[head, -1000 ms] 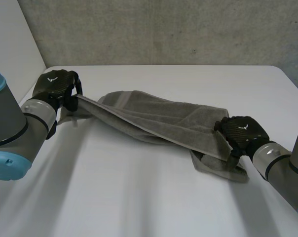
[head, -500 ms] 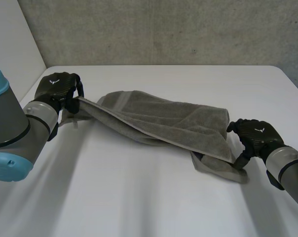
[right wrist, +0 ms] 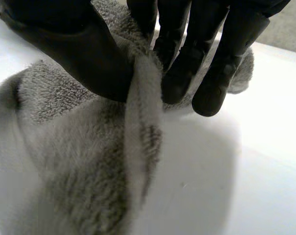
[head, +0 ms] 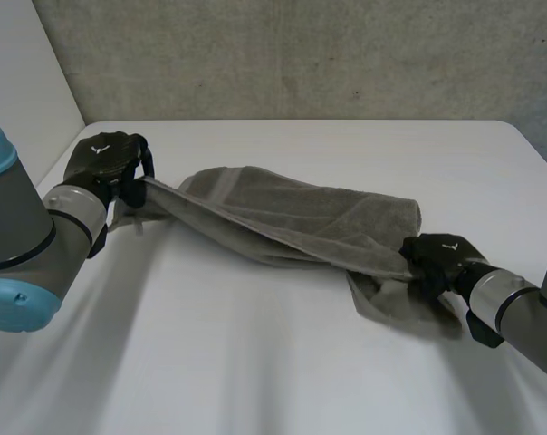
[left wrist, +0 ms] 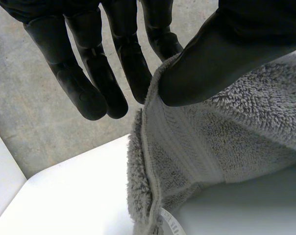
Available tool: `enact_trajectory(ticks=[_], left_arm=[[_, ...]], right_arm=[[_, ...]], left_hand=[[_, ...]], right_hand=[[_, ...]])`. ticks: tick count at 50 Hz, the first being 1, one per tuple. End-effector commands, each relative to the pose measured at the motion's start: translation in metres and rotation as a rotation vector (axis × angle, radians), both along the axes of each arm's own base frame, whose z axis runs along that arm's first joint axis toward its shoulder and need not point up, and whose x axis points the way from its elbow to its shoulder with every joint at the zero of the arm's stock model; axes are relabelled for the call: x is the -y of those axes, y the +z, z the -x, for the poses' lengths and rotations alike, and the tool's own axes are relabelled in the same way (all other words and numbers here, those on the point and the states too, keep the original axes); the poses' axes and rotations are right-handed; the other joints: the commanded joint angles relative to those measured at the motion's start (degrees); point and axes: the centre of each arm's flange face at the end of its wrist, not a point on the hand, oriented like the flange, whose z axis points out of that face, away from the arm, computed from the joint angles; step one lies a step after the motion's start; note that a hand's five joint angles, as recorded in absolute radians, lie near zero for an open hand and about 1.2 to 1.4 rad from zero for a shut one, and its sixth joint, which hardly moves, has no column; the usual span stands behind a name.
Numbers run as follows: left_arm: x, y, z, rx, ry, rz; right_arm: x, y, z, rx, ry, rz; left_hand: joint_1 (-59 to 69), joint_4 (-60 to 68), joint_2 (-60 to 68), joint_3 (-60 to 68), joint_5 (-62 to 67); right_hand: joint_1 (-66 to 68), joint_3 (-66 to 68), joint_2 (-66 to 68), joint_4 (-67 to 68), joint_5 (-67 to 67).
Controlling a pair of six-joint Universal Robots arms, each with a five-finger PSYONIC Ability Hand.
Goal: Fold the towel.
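The grey towel (head: 292,222) lies bunched and twisted across the middle of the white surface (head: 255,362), drawn into a ridge between both robot hands.

The left robot hand (head: 106,163) pinches the hemmed edge at one end between its thumb and one finger. Its other fingers stand straight, clear of the cloth. The right robot hand (head: 436,258) pinches a thick fold at the opposite end between thumb and fingers, with loose cloth heaped on the surface beneath it.

Hazards:
- The left pinch covers only a narrow strip at the hem. A pull along the towel can draw it free.
- The right pinch appears to hold a fold, not a corner. Lifting from there likely gives a skewed fold.
- The twist probably carries into any fold unless the cloth is spread flat first.
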Motion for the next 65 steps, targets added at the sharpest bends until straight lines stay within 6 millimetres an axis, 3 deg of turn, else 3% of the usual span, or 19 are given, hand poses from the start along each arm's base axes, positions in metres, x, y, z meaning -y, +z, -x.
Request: enact_trajectory(ticks=[1, 9, 11, 12, 14, 15, 16, 17, 19, 22, 26, 31, 36, 43, 45, 50, 55, 60, 65], left_arm=[[0.007, 0.004, 0.002, 0.0, -0.002, 0.027], [0.048, 0.027, 0.015, 0.054, -0.007, 0.169], [0.069, 0.053, 0.024, 0.088, -0.006, 0.294], [0.069, 0.053, 0.024, 0.088, -0.006, 0.294], [0.082, 0.092, 0.032, 0.068, 0.004, 0.46], [0.082, 0.092, 0.032, 0.068, 0.004, 0.46], [0.086, 0.115, 0.034, 0.034, 0.014, 0.558], [0.086, 0.115, 0.034, 0.034, 0.014, 0.559], [0.087, 0.149, 0.034, -0.024, 0.034, 0.714], [0.078, 0.167, 0.037, -0.068, 0.027, 0.784], [0.073, 0.164, 0.039, -0.093, 0.007, 0.753], [0.07, 0.122, 0.037, -0.064, -0.014, 0.593], [0.057, 0.041, 0.027, 0.027, -0.036, 0.332], [0.044, 0.0, 0.005, 0.118, -0.011, 0.164], [0.041, 0.004, 0.0, 0.136, -0.002, 0.152], [0.029, 0.033, -0.006, 0.142, 0.006, 0.171], [0.0, 0.102, -0.01, 0.095, 0.009, 0.333], [-0.021, 0.14, -0.012, 0.066, 0.013, 0.435], [-0.026, 0.148, -0.013, 0.069, 0.006, 0.431]], right_arm=[[0.022, 0.026, -0.001, 0.002, -0.009, 0.117], [0.074, 0.105, -0.02, -0.075, 0.027, 0.479], [0.093, 0.144, -0.037, -0.196, 0.003, 0.708], [0.093, 0.144, -0.037, -0.197, 0.003, 0.709], [0.107, 0.189, -0.05, -0.278, -0.079, 0.987], [0.107, 0.189, -0.05, -0.278, -0.08, 0.989], [0.109, 0.208, -0.055, -0.275, -0.125, 1.128], [0.108, 0.225, -0.06, -0.242, -0.161, 1.246], [0.106, 0.237, -0.062, -0.205, -0.193, 1.327], [0.098, 0.242, -0.065, -0.193, -0.188, 1.34], [0.091, 0.232, -0.07, -0.206, -0.148, 1.279], [0.085, 0.19, -0.071, -0.27, -0.054, 1.109], [0.06, 0.128, -0.069, -0.355, 0.155, 0.854], [0.037, 0.095, -0.06, -0.466, 0.253, 0.654], [0.034, 0.097, -0.057, -0.471, 0.254, 0.636], [0.023, 0.141, -0.044, -0.458, 0.204, 0.69], [0.004, 0.2, -0.033, -0.327, 0.122, 0.734], [-0.012, 0.233, -0.02, -0.308, 0.093, 0.711], [-0.01, 0.236, -0.001, -0.343, 0.076, 0.611]], left_hand=[[-5.6, -7.0, -7.2, -8.7, -17.3], [-5.6, -7.0, -7.2, -8.7, -17.3], [-5.6, -7.0, -7.2, -8.7, -17.3], [-5.6, -7.0, -7.2, -8.7, -17.3], [-5.6, -7.0, -7.2, -8.7, -17.3], [-5.6, -7.0, -7.2, -8.7, -17.3], [-5.6, -7.0, -7.2, -8.7, -17.3], [-5.6, -7.0, -7.2, -8.7, -17.3], [-5.6, -7.0, -7.2, -8.7, -17.3], [-5.6, -7.0, -7.2, -8.7, -17.3], [-5.6, -7.0, -7.2, -8.7, -17.3], [-5.6, -7.0, -7.2, -8.7, -17.3], [-5.6, -7.0, -7.2, -8.7, -17.3], [-5.6, -7.0, -7.2, -8.7, -17.3], [-5.6, -7.0, -7.2, -8.7, -17.3], [-5.6, -7.0, -7.2, -8.7, -17.3], [-5.6, -7.0, -7.2, -8.7, -17.3], [-5.6, -7.0, -7.2, -8.7, -17.3], [-5.6, -7.0, -7.2, -8.7, -17.3]], right_hand=[[4.0, 3.8, 4.0, 3.4, 3.3], [4.0, 3.8, 4.0, 3.4, 3.3], [4.0, 3.8, 4.0, 3.4, 3.3], [4.0, 3.8, 4.0, 3.4, 3.3], [4.0, 3.8, 4.0, 3.4, 3.3], [4.0, 3.8, 4.0, 3.4, 3.3], [4.0, 3.8, 4.0, 3.4, 3.3], [4.0, 3.8, 4.0, 3.4, 3.3], [4.0, 3.8, 4.0, 3.4, 3.3], [4.0, 3.8, 4.0, 3.4, 3.3], [4.0, 3.8, 4.0, 3.4, 3.3], [4.0, 3.8, 4.0, 3.4, 3.3], [4.0, 3.8, 4.0, 3.4, 3.3], [4.0, 3.8, 4.0, 3.4, 3.3], [4.0, 3.8, 4.0, 3.4, 3.3], [4.0, 3.8, 4.0, 3.4, 3.3], [4.0, 3.8, 4.0, 3.4, 3.3], [4.0, 3.8, 4.0, 3.4, 3.3], [4.0, 3.8, 4.0, 3.4, 3.3]])
